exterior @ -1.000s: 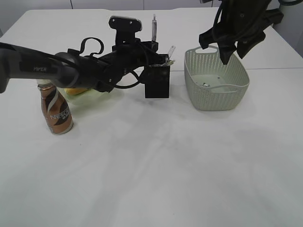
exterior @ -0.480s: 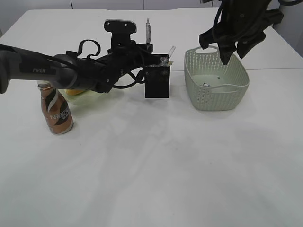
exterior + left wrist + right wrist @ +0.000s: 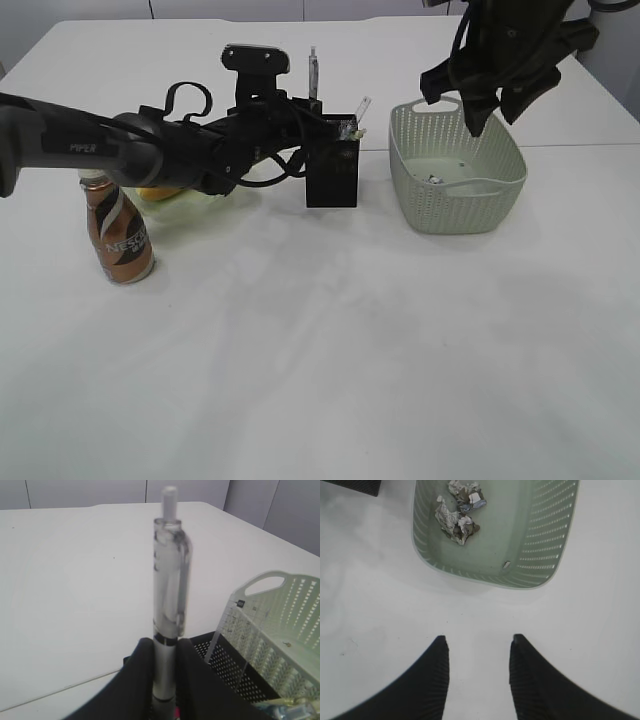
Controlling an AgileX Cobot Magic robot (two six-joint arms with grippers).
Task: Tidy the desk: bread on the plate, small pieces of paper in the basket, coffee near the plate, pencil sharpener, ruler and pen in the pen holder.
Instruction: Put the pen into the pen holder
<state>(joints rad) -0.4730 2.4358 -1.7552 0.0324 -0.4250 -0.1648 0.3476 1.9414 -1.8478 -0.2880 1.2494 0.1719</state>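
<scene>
My left gripper (image 3: 308,100) is shut on a clear pen (image 3: 169,585), holding it upright over the left rim of the black mesh pen holder (image 3: 333,172); the pen also shows in the exterior view (image 3: 313,70). A clear ruler (image 3: 231,630) stands in the holder (image 3: 235,675). My right gripper (image 3: 477,642) is open and empty, high above the pale green basket (image 3: 455,170). Crumpled paper pieces (image 3: 457,517) lie in the basket (image 3: 555,535). The coffee bottle (image 3: 118,230) stands by the green plate (image 3: 185,205), whose bread is mostly hidden by my left arm. The pencil sharpener is not visible.
The white table's front half holds nothing else. The left arm stretches across from the left edge over the plate. A seam in the table lies just behind the holder and basket.
My left gripper has shifted slightly left and lowered the pen toward the holder over the last second. The right arm has not moved.
</scene>
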